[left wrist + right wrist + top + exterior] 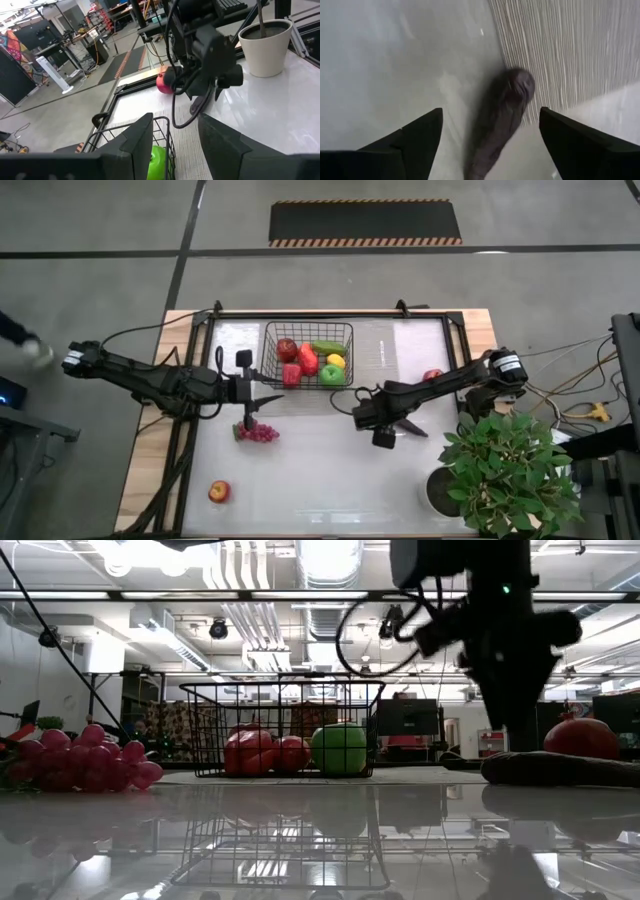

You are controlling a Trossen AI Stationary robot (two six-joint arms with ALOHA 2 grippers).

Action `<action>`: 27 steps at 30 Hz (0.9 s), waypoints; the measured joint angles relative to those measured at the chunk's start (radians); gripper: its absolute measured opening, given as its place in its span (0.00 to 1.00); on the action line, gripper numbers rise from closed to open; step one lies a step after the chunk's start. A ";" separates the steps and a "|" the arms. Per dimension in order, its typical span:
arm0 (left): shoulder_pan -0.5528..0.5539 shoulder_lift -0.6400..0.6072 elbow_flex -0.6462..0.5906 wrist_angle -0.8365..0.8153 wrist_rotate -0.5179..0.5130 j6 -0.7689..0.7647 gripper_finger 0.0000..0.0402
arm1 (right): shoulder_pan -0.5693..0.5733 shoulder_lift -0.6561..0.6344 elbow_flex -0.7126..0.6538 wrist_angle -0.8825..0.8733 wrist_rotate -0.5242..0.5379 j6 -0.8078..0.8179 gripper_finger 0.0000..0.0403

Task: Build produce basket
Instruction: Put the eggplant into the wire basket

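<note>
The black wire basket [307, 352] stands at the table's far middle and holds a red apple, red peppers, a cucumber, a lemon and a green apple [331, 374]. My left gripper [268, 398] is open, level, just near-left of the basket and above the red grapes [259, 432], which lie on the table. My right gripper [490, 111] is open and points down over the dark eggplant [502, 117]; its fingers stand on either side without touching. The eggplant [560, 768] lies flat on the table. One red apple [432, 375] sits beside the right arm, another [219, 492] near the table's near-left corner.
A leafy potted plant [505, 470] fills the table's near-right corner, close to the right arm. A ribbed mat [570, 45] lies under the basket area. Bare tabletop stretches across the near middle [330, 490].
</note>
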 joint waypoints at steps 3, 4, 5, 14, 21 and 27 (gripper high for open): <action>0.000 0.000 0.000 0.000 0.000 0.000 0.35 | -0.008 0.000 -0.056 0.001 0.000 0.016 0.79; 0.000 0.000 0.000 0.000 0.000 0.000 0.35 | -0.009 0.000 -0.074 0.004 0.000 0.017 0.79; 0.000 0.000 0.000 0.000 0.000 0.000 0.35 | -0.011 0.000 -0.090 0.007 0.001 0.017 0.79; 0.000 0.000 0.000 0.001 0.000 0.000 0.35 | -0.019 0.000 -0.195 0.070 0.002 0.028 0.73; 0.000 0.000 0.000 0.003 0.000 0.001 0.35 | -0.019 0.000 -0.219 0.096 0.001 0.038 0.57; 0.000 0.000 0.000 0.003 0.000 0.001 0.35 | -0.019 0.000 -0.222 0.105 0.000 0.041 0.40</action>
